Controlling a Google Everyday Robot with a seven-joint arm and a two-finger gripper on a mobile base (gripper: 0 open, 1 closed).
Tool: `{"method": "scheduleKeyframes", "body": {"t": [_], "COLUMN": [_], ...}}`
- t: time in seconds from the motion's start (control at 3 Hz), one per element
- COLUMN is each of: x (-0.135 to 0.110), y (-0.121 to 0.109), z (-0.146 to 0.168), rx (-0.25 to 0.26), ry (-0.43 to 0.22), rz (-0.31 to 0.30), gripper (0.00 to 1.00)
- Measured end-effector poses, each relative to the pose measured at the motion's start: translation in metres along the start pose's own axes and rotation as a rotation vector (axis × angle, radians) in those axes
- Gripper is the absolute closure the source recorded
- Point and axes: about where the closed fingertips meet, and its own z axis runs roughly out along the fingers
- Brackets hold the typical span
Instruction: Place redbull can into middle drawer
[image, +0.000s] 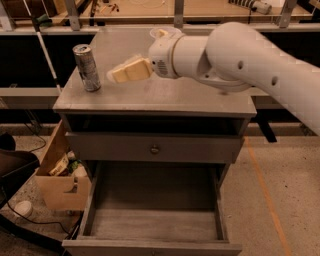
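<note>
While slim silver redbull can (87, 67) stands upright on grey wood bench (165, 96), cream wedge-shaped pincer (115, 75) hovers nr it, grip can't tell; middle drawer (155, 226) out, bare planks.

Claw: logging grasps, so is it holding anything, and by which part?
Nothing is held. The claw hangs over the grey cabinet top beside the slim silver metal drink can, which stands apart from it.

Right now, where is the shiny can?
The redbull can stands upright on the cabinet top, near its left front corner in the camera view; the gripper hovers right of it.
</note>
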Motion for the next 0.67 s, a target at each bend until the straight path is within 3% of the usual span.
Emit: {"method": "scheduleKeyframes", "body": {"t": [0.33,0.67], "x": [0.004,0.01], "y": [-0.002,-0.004], "z": [0.064,0.122], "rx": [0.0,-0.026], "ry": [-0.039,-0.137], "rz": [0.068,0.129], "gripper": [0.0,0.0]}}
